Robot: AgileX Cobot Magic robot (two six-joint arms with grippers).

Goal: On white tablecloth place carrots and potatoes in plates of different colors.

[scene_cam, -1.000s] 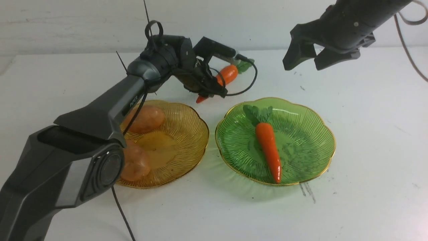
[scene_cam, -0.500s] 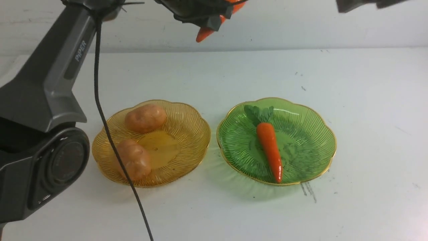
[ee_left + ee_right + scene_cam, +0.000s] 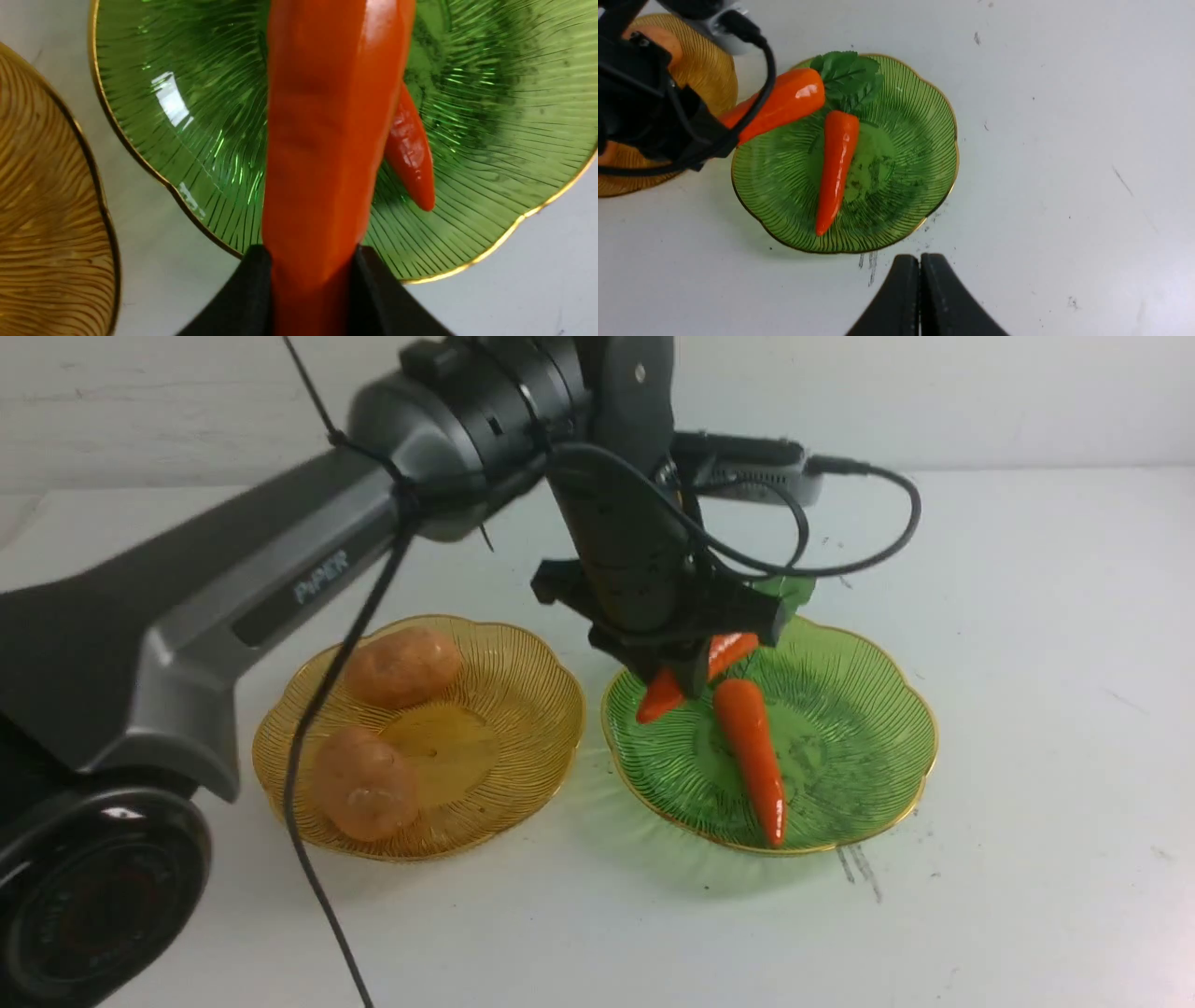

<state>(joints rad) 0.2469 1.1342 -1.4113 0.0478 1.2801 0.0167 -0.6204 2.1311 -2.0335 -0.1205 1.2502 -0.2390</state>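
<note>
1. White tablecloth (image 3: pixel 653 933): covers the whole table; dark scuffs (image 3: pixel 859 873) lie just in front of the green plate's near rim.
2. Black cable (image 3: pixel 317 859): hangs from the left arm and crosses in front of the amber plate in the front view.
3. Right gripper (image 3: pixel 920 261): seen only in its own wrist view. Its fingers are pressed together with nothing between them, and it is held high above the table, well away from the green plate.
4. Amber plate (image 3: pixel 527 709): on the robot's left, just beside the green plate, with the rims apart.
5. Near potato (image 3: pixel 359 784): lies in the amber plate on its near left part.
6. Green plate (image 3: pixel 859 728): on the robot's right.
7. Lying carrot (image 3: pixel 752 756): rests in the green plate with its tip toward the near rim.
8. Far potato (image 3: pixel 403 665): lies in the amber plate on its far left part, apart from the near potato.
9. Left gripper (image 3: pixel 689 674): points down over the far left part of the green plate, clamped on the held carrot.
10. Held carrot (image 3: pixel 660 697): tilted, with its tip low and toward the amber plate and its leafy top toward the far side, close to the lying carrot's wide end. Whether it touches the plate cannot be told.
11. Left arm (image 3: pixel 280 579): reaches from the near left across the amber plate.
12. Wall (image 3: pixel 980 401): pale, behind the table.
</note>
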